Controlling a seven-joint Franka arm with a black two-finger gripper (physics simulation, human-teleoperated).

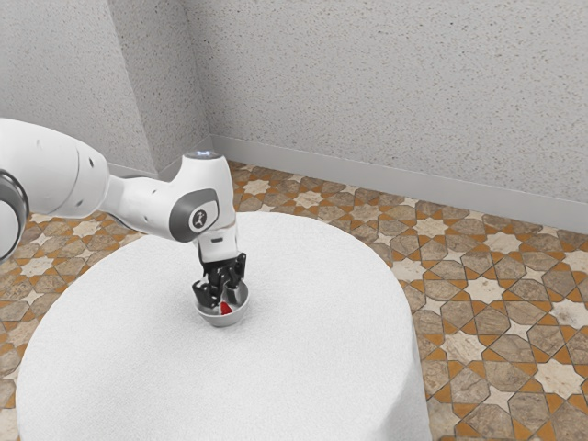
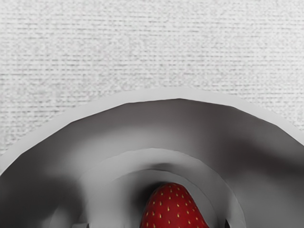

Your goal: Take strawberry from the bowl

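A: Status of your reach?
B: Your gripper [image 1: 223, 299] is down at the bowl [image 1: 223, 321]; your strawberry [image 2: 173, 209] lies inside. Grasp, lift and removal remain.
A: Your grip?
B: Wide, holding nothing. You have one finger to the exterior view's left of the strawberry, one to its right.

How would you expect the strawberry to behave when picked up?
The strawberry looks red and ripe, so it may bruise if squeezed hard. Its rounded, tapering shape could make it roll or slip out of an off-centre pinch, though the bowl's sloping wall should probably stop it rolling far.
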